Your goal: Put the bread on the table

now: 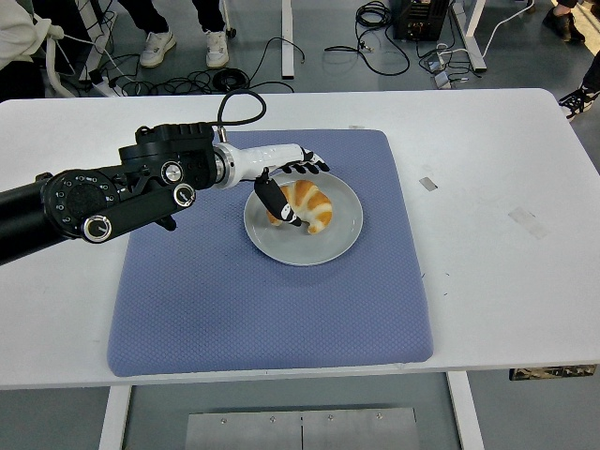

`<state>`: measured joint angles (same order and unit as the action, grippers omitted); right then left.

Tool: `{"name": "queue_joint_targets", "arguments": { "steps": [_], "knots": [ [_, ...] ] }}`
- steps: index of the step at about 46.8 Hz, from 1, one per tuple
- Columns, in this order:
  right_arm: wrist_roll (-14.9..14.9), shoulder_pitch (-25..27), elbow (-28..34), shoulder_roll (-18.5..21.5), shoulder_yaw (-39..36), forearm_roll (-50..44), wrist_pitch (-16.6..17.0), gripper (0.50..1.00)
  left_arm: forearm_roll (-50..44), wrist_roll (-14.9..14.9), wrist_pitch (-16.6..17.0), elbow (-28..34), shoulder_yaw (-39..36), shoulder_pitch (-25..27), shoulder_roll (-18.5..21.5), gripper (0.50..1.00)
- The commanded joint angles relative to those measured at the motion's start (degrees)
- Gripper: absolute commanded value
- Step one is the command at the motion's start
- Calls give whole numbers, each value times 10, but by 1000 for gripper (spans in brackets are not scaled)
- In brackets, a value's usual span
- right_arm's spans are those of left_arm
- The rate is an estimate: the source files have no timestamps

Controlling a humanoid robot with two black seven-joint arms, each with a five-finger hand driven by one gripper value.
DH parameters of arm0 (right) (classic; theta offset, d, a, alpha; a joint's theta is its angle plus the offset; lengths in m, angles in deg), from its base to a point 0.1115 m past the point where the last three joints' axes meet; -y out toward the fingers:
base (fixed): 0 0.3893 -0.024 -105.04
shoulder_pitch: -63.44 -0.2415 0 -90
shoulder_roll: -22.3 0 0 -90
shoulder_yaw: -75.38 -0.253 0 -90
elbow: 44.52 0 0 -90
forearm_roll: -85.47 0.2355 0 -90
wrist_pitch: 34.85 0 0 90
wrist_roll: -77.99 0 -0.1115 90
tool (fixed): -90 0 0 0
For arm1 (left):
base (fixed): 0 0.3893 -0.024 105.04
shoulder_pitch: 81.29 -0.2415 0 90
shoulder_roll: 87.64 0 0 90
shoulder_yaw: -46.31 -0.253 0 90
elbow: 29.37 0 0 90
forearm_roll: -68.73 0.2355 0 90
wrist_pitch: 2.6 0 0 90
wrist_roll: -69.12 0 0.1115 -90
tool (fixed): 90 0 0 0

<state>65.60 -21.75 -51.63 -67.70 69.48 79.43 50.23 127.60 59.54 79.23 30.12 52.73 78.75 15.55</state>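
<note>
A: L hand (pixel 286 183), what's it doing?

B: Reaching in from the left edge over the plate (pixel 345 234). White palm, black fingers (pixel 310 167) spread along the far side of the croissant (pixel 305 205), thumb down on its near-left side. So the hand brackets the bread w/ fingers not fully closed. Can't tell if it has a firm grip; looks like contact at the thumb tip, at least.

A: Where's the bread, exactly?

B: On the grey plate, a bit left of the plate's centre, curved, ends pointing down toward the near edge. Not lifted as far as I can see.

A: And the plate?

B: Sits on the blue mat (pixel 272 309), in the mat's far half, roughly mid-width. Mat lies on the white table (pixel 506 272), w/ bare table on both sides.

A: R hand?

B: Not in view.

A: Anything else?

B: 2 small bits of tape on the table to the right of the mat. Cables on the floor beyond the far edge, plus a person's shoes (pixel 186 44) top left.
</note>
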Motion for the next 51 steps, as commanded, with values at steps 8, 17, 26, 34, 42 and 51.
{"name": "queue_joint_targets", "arguments": {
  "steps": [8,17,26,34,42,51],
  "knots": [
    [0,0,0,0,0,1,0,1000,0,0,0,-5,0,-3,0,837],
    [0,-1,0,0,0,0,0,1000,0,0,1,-6,0,-11,1,837],
    [0,0,0,0,0,0,0,1000,1,0,1,-9,0,-11,-1,837],
    [0,-1,0,0,0,1,0,1000,9,0,0,-10,-4,-10,-1,709],
    [0,-1,0,0,0,1,0,1000,17,0,1,-12,-7,-11,0,575],
    [0,0,0,0,0,0,0,1000,17,0,1,-20,-7,-10,0,500]
  ]
}}
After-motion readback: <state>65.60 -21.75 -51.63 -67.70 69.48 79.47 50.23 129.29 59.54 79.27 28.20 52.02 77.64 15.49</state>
